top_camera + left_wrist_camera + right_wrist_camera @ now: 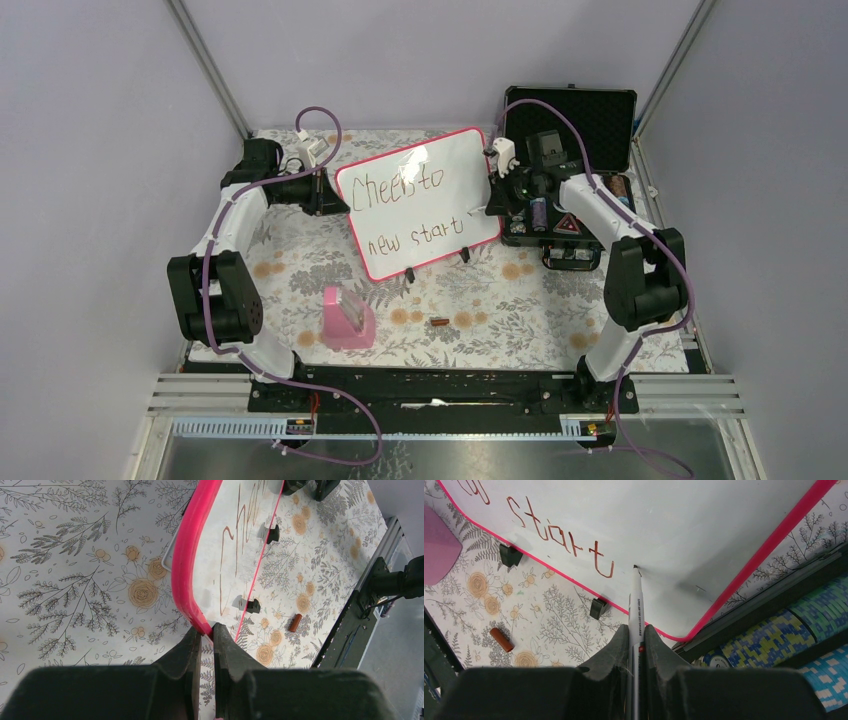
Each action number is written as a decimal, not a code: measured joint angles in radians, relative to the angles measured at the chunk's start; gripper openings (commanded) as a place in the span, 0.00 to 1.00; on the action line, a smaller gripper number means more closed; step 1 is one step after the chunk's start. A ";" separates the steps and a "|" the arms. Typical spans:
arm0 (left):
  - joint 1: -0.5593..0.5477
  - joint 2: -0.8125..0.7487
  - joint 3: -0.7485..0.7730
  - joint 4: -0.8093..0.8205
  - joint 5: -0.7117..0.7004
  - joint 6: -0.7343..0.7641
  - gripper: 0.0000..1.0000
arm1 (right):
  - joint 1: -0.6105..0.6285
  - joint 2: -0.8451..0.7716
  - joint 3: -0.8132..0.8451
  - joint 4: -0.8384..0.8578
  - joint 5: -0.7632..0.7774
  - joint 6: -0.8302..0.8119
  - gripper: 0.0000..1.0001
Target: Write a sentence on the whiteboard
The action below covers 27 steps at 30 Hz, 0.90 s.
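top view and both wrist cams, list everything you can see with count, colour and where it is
whiteboard: 1, white, pink-red frame, centre of the table
sentence: 2 lines, dark reddish, on the whiteboard, "Cheers to / new start"
feet: 2, black, whiteboard's near edge
marker: 1, white barrel, tip at the board just after "start"
cap: 1, brown, on the cloth near the board
pink block: 1, near left
case: 1, black, open, far right
chips: stacks, blue, yellow, green, in the case
tablecloth: 1, white floral
left gripper: black, shut on the whiteboard's frame
right gripper: black, shut on the marker
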 measured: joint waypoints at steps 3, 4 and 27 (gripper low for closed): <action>0.000 0.000 0.000 0.000 0.000 0.000 0.00 | 0.009 0.005 0.008 0.000 0.000 0.003 0.00; 0.000 0.000 0.000 0.000 0.000 0.000 0.00 | 0.012 0.006 0.010 0.000 0.000 0.004 0.00; 0.000 0.000 0.000 -0.001 -0.001 0.003 0.00 | 0.045 0.012 -0.010 0.000 0.007 -0.005 0.00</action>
